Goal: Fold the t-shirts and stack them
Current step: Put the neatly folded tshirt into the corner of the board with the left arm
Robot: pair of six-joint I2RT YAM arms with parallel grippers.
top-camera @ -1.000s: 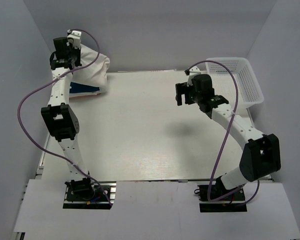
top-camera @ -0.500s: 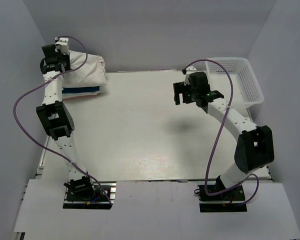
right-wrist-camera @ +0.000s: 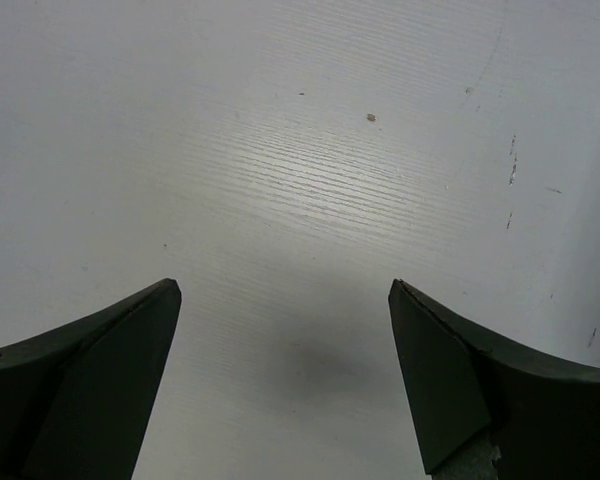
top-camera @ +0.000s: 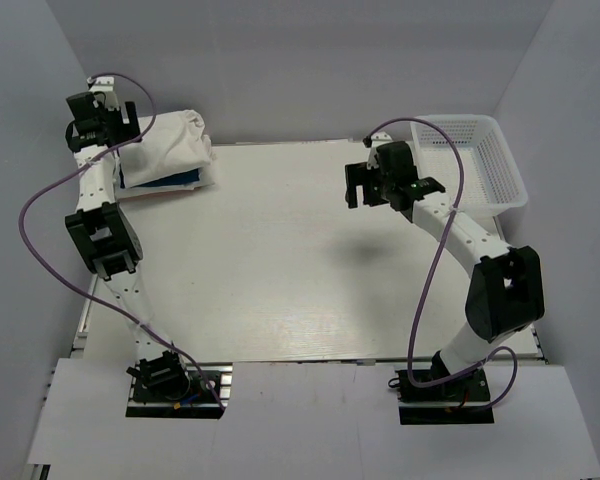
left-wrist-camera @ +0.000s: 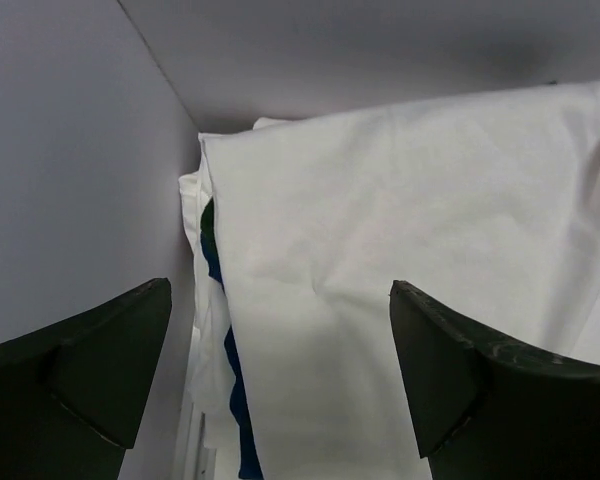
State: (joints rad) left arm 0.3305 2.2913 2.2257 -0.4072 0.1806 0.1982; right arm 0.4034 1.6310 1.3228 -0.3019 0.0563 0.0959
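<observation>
3 t-shirts (top-camera: 165, 158): lying stacked in the far-left bench (top-camera: 280, 260) corner, white shirt (left-wrist-camera: 400, 250) topping royal blue shirt (top-camera: 166, 181). Left claw (left-wrist-camera: 280, 370): hovering over the stack, gaping, empty. Right claw (right-wrist-camera: 285, 370): gaping, empty, hanging mid-bench. Advice: rising straight avoids snagging the top fold.

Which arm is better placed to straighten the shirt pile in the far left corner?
Left. The left gripper, open, hangs by the white t-shirt topping that pile; the right gripper is open above bare table near the mesh basket.
</observation>
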